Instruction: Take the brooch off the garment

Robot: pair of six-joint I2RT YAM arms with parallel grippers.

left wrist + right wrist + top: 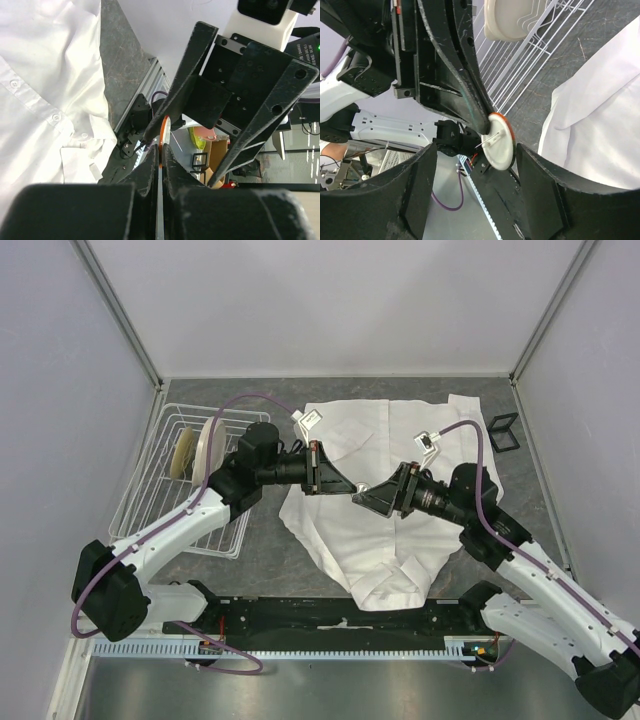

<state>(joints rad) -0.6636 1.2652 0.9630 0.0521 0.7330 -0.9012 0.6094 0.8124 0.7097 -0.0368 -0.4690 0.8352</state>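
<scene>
The brooch point(500, 142) is a small round disc with a white back, a pin and an orange rim. My left gripper point(161, 147) is shut on it, and its rim shows edge-on between the pads point(164, 131). In the top view the two grippers meet tip to tip above the white shirt point(400, 435), with the brooch point(362, 486) between them, held clear of the cloth. My right gripper point(476, 150) is open, with one finger on each side of the brooch, not touching it. The shirt also shows in the left wrist view point(40, 100) and in the right wrist view point(600, 120).
A white wire dish rack point(150, 505) with cream plates point(205, 445) stands on the left. A small black wire-frame stand point(503, 430) sits at the back right. Grey walls close in the table on three sides.
</scene>
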